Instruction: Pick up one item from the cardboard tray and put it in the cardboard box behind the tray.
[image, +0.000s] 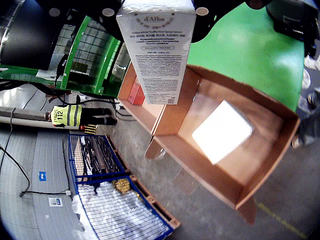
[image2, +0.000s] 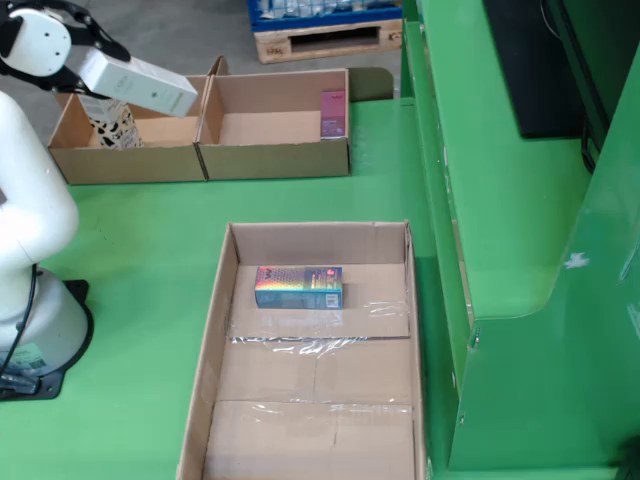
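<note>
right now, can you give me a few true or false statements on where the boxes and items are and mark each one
1. The gripper holds a white carton. True.
2. In the fixed view, the cardboard tray in front is empty. False: a colourful box lies in it.
3. The white carton hangs above the left rear cardboard box in the fixed view. True.
4. The right rear cardboard box holds nothing. False: a pink item stands at its right wall.
5. The white carton already rests on a box floor. False: it is in the air, tilted.
</note>
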